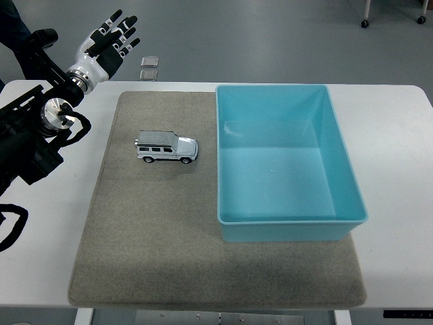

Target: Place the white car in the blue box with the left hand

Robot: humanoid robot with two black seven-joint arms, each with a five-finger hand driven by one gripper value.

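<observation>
A white toy car (166, 147) stands on its wheels on the grey mat (149, 230), its nose pointing right toward the blue box (291, 227). The blue box sits on the right part of the mat and holds nothing. My left hand (108, 42) is raised at the upper left, beyond the table's far edge, fingers spread and holding nothing. It is well up and left of the car. The right arm does not show.
The white table (399, 169) extends past the mat on both sides. Two small clear squares (149, 68) lie on the floor beyond the far edge. Chair castors (392, 20) show at the top right.
</observation>
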